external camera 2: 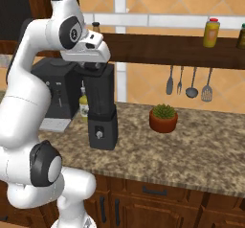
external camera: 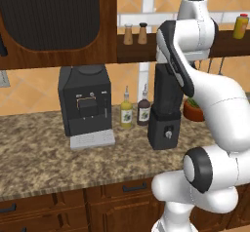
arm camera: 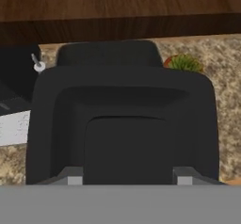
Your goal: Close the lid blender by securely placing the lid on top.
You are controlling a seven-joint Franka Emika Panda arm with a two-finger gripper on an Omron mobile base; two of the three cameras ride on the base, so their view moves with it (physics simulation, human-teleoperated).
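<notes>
a: in what state is the pincer (arm camera: 130, 177) found?

b: it is clenched on the lid (arm camera: 122, 100). in the hand view the raised centre of the lid is caught between the two fingertips (arm camera: 75, 177), and the flat black square is spread around them. no gap is seen between the tips and the raised part.

a: and where is the lid held?

b: in the right base view the pincer (external camera 2: 94, 68) is seen right at the top of the blender (external camera 2: 102, 112), which is standing upright on the bench (external camera 2: 191, 150). so the lid is placed at the jar top. whether it is already seated on the rim or just above it cannot be told.

a: what could go wrong from here?

b: if the lid is let go while its corners are not matched with the square jar, it may be left tilted, or it may slide off onto the bench toward the plant pot (external camera 2: 163, 118). also, the blender is tall and narrow. if it is pressed off centre, it could probably be tipped or pushed aside, toward the coffee machine (external camera: 85, 104).

a: anything more far out?

b: the wooden shelf (external camera 2: 167, 45) is close behind the hand, so it could be struck if the arm is moved carelessly.
</notes>
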